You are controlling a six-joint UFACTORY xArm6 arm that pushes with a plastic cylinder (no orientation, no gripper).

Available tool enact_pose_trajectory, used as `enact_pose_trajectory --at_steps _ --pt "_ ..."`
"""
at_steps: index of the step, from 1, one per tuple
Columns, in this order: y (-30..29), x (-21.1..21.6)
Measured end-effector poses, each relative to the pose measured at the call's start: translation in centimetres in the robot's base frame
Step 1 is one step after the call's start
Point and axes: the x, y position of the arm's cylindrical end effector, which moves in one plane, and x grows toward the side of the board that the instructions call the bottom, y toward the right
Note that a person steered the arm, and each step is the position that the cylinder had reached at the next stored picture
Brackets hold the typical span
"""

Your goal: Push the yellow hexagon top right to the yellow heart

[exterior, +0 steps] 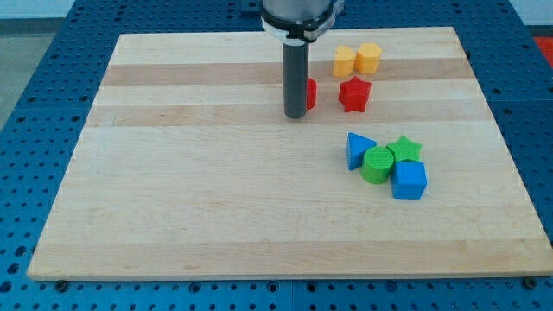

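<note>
The yellow hexagon (pixel 369 57) sits near the view's top, right of centre, touching the right side of the yellow heart (pixel 345 61). My tip (pixel 296 115) is the lower end of the dark rod and rests on the board to the left of and below both yellow blocks. A red block (pixel 311 92) is partly hidden behind the rod, touching or nearly touching its right side; its shape cannot be made out. A red star (pixel 354 94) lies just below the yellow heart.
A cluster lies at the view's right centre: a blue triangle (pixel 358 149), a green cylinder (pixel 377 164), a green star (pixel 403 149) and a blue cube (pixel 409 180). The wooden board (pixel 173 190) lies on a blue perforated table.
</note>
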Motion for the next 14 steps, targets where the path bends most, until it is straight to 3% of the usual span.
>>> enact_pose_trajectory --at_steps 1,2,4,5,7,14 --pt "1.8 0.5" --pt "9.0 0.7" --pt "12.4 0.6" --pt "17.3 -2.0" --pt "16.5 -10.6" --pt "6.3 -11.3"
